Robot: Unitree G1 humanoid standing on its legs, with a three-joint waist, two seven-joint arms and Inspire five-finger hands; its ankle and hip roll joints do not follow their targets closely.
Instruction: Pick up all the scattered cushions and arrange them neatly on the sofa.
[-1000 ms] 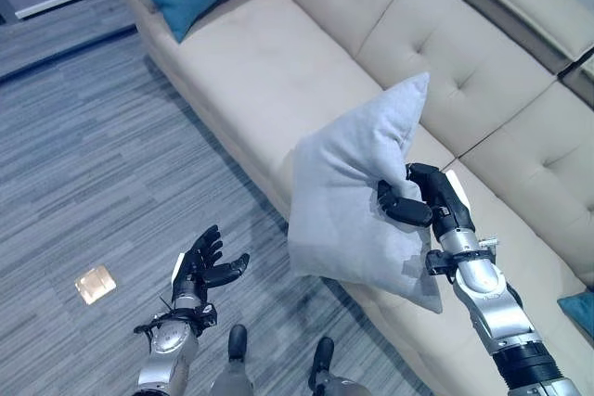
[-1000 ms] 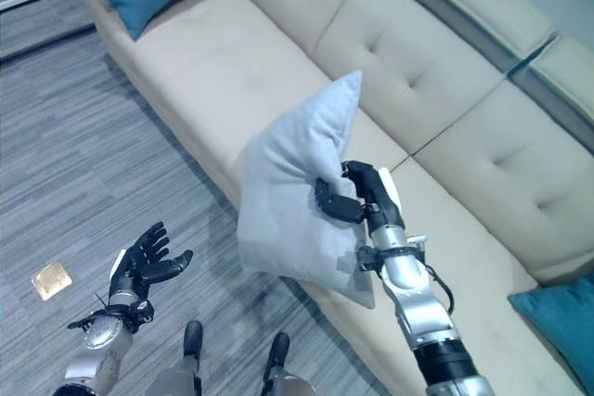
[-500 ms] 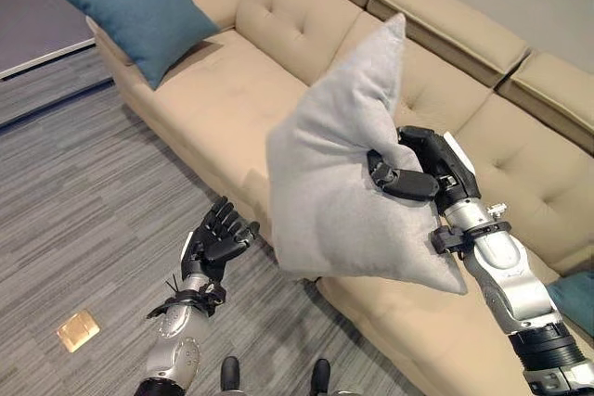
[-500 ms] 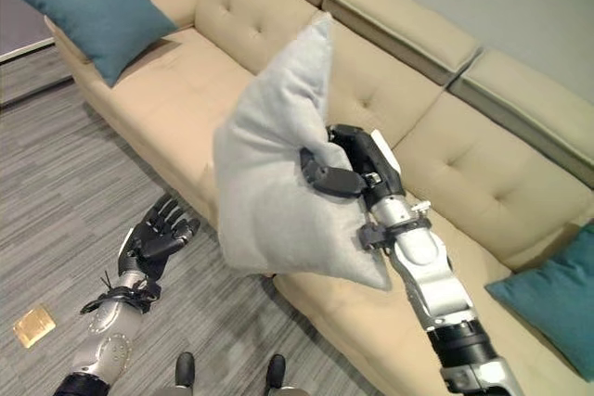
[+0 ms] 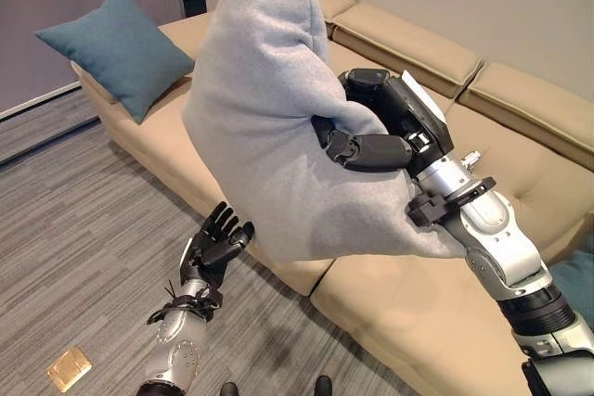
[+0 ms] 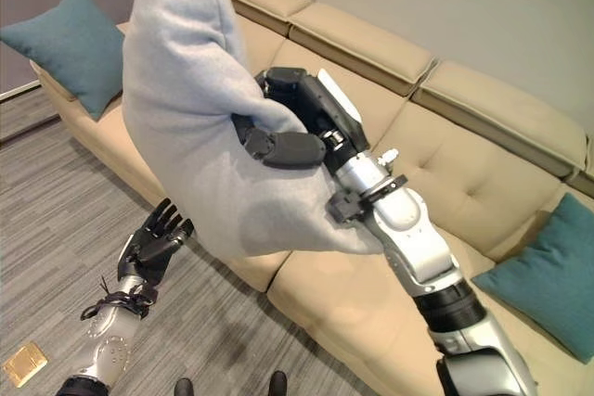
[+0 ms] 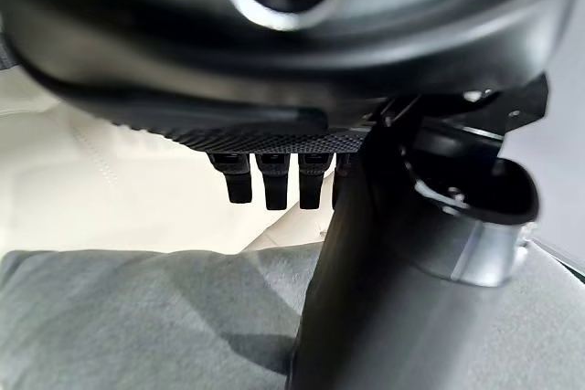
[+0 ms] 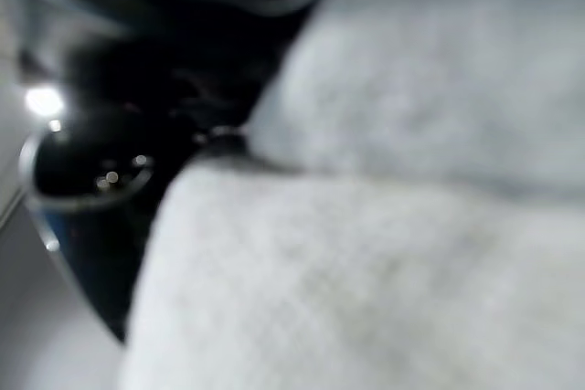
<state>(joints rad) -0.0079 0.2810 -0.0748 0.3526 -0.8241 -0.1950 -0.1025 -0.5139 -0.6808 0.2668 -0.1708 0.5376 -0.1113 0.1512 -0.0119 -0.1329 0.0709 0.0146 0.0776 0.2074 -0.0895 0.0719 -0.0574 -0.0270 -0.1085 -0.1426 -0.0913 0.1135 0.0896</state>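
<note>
R hand [image 5: 371, 141] pinching grey cushion [image 5: 269, 127]

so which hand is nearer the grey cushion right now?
Right. The right hand is clamped on the grey cushion, holding it up over the sofa. The left hand is open, low beside the cushion, apart from it.

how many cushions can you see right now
3. The grey cushion is held up by the right hand; one teal cushion leans at the sofa's far end; another teal cushion sits at its near end.
</note>
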